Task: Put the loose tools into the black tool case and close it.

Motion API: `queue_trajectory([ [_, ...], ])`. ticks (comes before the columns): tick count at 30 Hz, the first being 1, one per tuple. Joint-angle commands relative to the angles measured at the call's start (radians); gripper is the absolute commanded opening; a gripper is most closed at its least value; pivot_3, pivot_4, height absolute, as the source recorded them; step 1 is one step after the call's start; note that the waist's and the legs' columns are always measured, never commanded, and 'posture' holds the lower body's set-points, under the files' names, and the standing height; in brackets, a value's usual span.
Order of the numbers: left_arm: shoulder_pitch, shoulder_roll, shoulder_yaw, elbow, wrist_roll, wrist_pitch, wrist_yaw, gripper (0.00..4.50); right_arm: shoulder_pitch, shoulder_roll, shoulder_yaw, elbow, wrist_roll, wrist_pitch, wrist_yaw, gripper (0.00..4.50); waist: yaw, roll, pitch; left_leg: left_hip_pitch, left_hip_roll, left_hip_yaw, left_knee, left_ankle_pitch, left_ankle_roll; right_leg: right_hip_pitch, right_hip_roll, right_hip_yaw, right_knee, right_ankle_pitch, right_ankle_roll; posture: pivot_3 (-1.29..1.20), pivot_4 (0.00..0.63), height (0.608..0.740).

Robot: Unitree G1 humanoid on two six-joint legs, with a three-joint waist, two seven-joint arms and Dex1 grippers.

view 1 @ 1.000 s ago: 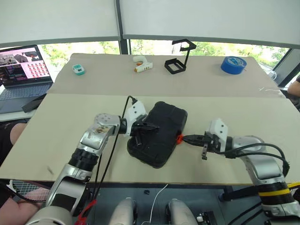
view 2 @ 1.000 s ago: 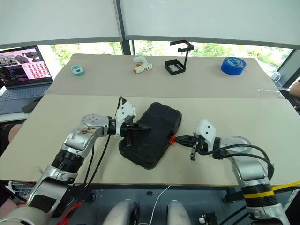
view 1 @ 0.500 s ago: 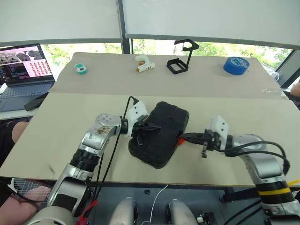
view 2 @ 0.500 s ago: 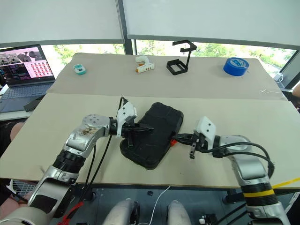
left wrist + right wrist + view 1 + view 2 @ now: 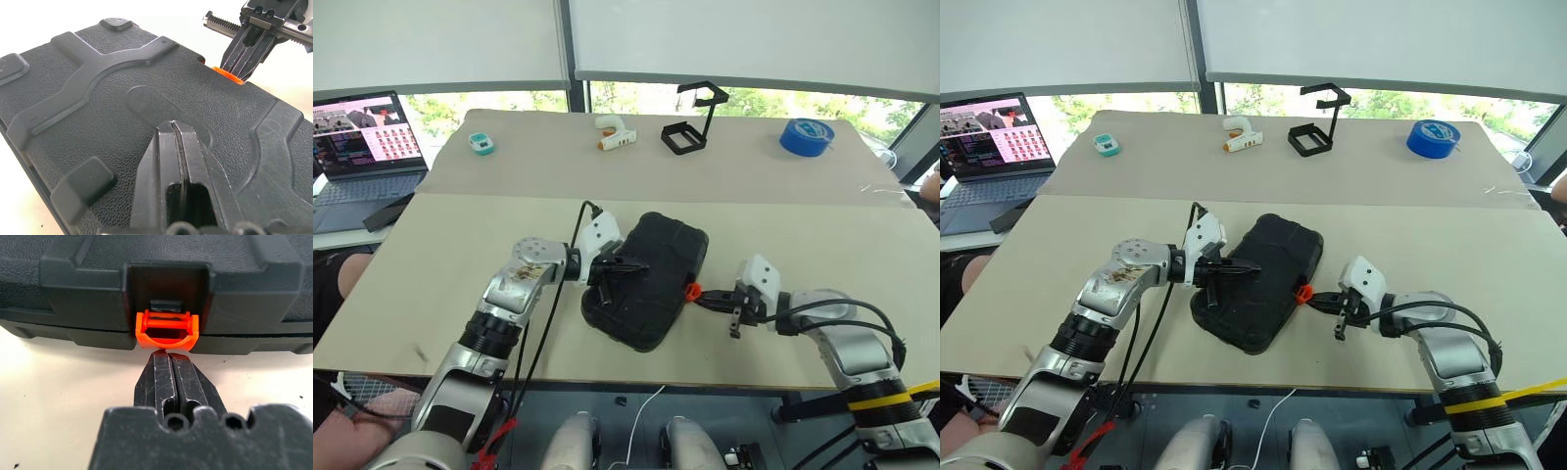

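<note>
Now: black tool case [image 5: 646,279] closed | left claw [image 5: 173,128] closed, atop lid | right claw [image 5: 167,355] closed, at orange latch [image 5: 167,330]

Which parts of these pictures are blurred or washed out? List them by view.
Right wrist view: right gripper base soft, orange latch sharp. Left wrist view: tabletop washed out white, case texture crisp. Head views: window strip bright.

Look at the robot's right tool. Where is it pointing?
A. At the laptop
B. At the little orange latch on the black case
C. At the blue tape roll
B. The shut right tool has its tips right at the orange latch on the edge of the closed black case.
</note>
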Motion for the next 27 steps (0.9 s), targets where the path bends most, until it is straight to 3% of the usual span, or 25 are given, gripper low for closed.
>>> queue_trajectory([
  [1, 0.049, 0.002, -0.074, 0.044, 0.039, 0.045, -0.005, 0.02, -0.026, 0.005, -0.044, -0.055, 0.046, -0.026, 0.003, 0.00, -0.001, 0.000, 0.000, 0.000, 0.000, 0.000, 0.000, 0.000, 0.000, 0.000, 0.000, 0.000, 0.000, 0.000, 0.000, 0.00, 0.150, 0.740],
  [14, 0.052, 0.002, -0.082, 0.042, 0.038, 0.050, -0.010, 0.02, -0.021, -0.005, -0.064, -0.121, 0.081, 0.024, 0.011, 0.00, -0.006, 0.000, 0.000, 0.000, 0.000, 0.000, 0.000, 0.000, 0.000, 0.000, 0.000, 0.000, 0.000, 0.000, 0.000, 0.00, 0.150, 0.740],
  [27, 0.046, 0.000, -0.084, 0.054, 0.042, 0.047, -0.016, 0.02, -0.036, -0.011, -0.003, -0.078, 0.000, 0.050, -0.014, 0.00, -0.007, 0.000, 0.000, 0.000, 0.000, 0.000, 0.000, 0.000, 0.000, 0.000, 0.000, 0.000, 0.000, 0.000, 0.000, 0.00, 0.150, 0.740],
])
